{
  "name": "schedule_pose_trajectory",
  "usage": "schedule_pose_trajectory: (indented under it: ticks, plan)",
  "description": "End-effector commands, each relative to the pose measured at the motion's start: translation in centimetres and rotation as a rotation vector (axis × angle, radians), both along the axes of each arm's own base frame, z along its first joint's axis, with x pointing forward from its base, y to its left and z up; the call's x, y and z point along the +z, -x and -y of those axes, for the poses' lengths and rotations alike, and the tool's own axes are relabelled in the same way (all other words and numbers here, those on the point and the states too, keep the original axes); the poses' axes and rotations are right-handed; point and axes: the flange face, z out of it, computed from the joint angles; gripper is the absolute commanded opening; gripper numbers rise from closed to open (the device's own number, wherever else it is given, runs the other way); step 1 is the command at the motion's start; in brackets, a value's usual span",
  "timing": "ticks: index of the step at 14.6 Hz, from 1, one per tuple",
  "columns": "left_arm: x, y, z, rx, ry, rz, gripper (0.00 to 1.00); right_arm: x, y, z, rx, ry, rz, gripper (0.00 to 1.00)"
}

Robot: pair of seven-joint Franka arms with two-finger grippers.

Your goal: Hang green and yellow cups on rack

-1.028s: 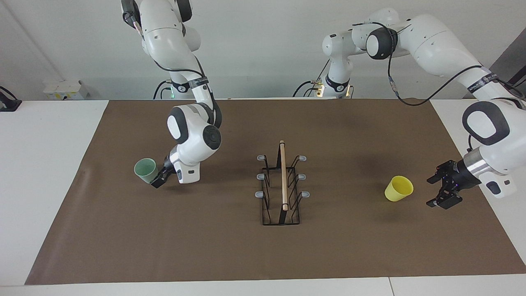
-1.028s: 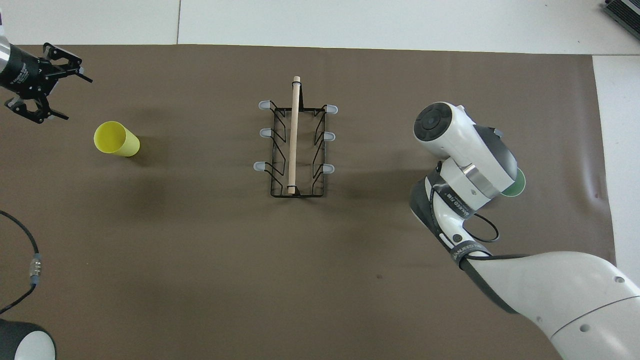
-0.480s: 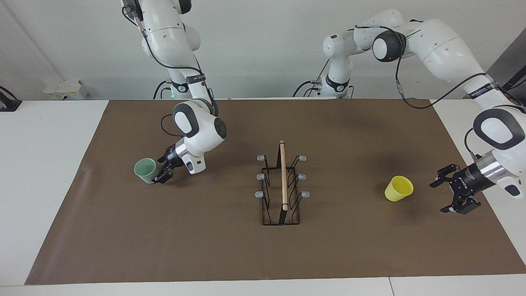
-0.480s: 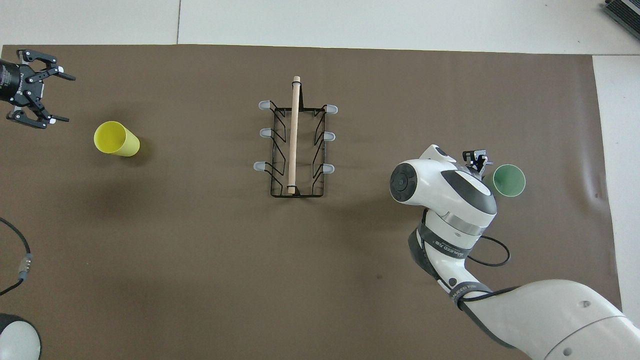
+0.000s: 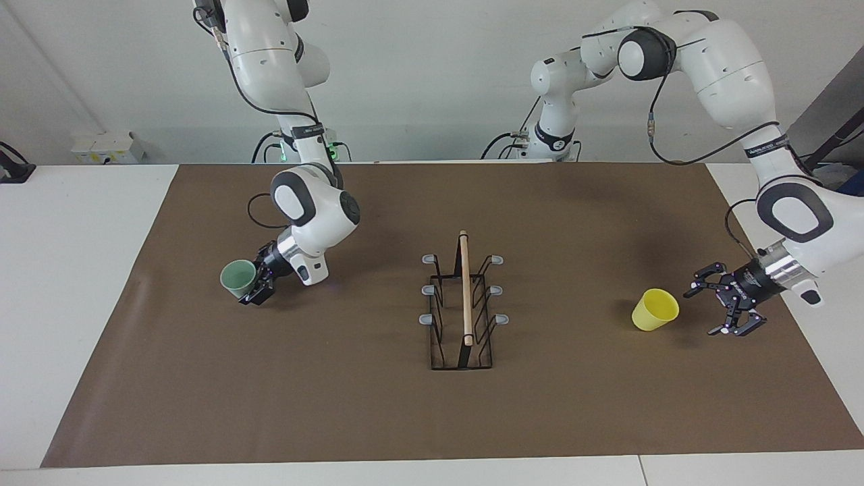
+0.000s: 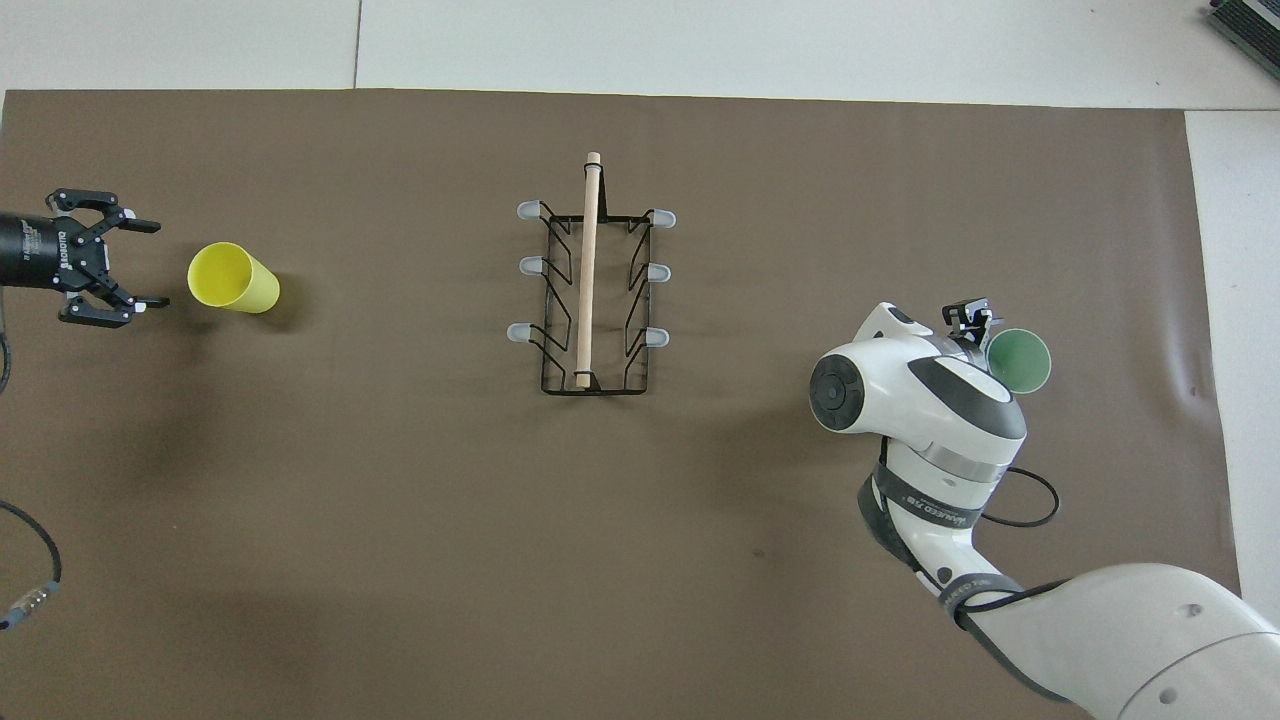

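The mint green cup stands upright on the brown mat toward the right arm's end of the table. My right gripper is low beside it, open, its fingers at the cup's wall on the rack's side; the wrist hides part of them from above. The yellow cup stands toward the left arm's end. My left gripper hangs open a short gap from it, mouth turned toward the cup, holding nothing. The black wire rack with its wooden dowel stands mid-mat, no cup on its pegs.
The brown mat covers most of the white table. A loose black cable lies near the left arm's base. A small grey box sits against the wall past the right arm's end.
My left gripper has swung in from the mat's edge to face the yellow cup. My right wrist has turned and its open fingers have settled against the green cup's side.
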Motion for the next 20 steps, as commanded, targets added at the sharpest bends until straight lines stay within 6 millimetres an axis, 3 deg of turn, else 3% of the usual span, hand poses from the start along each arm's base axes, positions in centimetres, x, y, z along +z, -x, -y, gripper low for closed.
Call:
schedule_pose_trajectory:
  ticks: [1,2,3,4,5,7,11,17,19,20]
  plan:
    - [0.2,2.2,0.3,0.087,0.029,-0.013,1.0,0.0,0.8,1.2,0.038,0.005,0.014,1.0]
    - [0.4,2.5,0.5,0.1,0.045,-0.007,1.0,-0.2,0.9,1.5,0.034,0.002,0.022,0.94]
    - [0.6,2.6,0.5,0.108,0.057,-0.002,1.0,-0.3,1.0,1.6,0.027,-0.004,0.038,0.74]
    - [0.6,2.6,0.6,0.116,0.068,-0.001,1.0,-0.4,1.0,1.5,0.031,-0.008,0.042,0.18]
    - [-0.2,3.3,0.8,0.118,0.072,-0.014,1.0,-0.3,1.0,1.6,0.013,-0.005,0.06,0.0]
    - [-0.8,4.4,-0.1,0.151,0.106,0.025,1.0,0.4,0.4,1.5,-0.018,-0.013,0.093,0.0]
    - [-2.9,6.0,1.2,0.204,0.136,0.032,1.0,3.5,-1.6,0.3,-0.15,-0.103,0.147,0.0]
    - [-6.4,9.3,4.2,0.314,0.243,0.091,1.0,13.5,-5.9,-4.0,-0.399,-0.309,0.235,0.0]
    - [-6.7,9.2,5.7,0.35,0.273,0.105,1.0,17.7,-6.7,-5.3,-0.48,-0.361,0.25,0.0]
    - [-6.7,9.1,5.8,0.377,0.279,0.114,1.0,18.8,-6.7,-5.8,-0.5,-0.386,0.255,0.0]
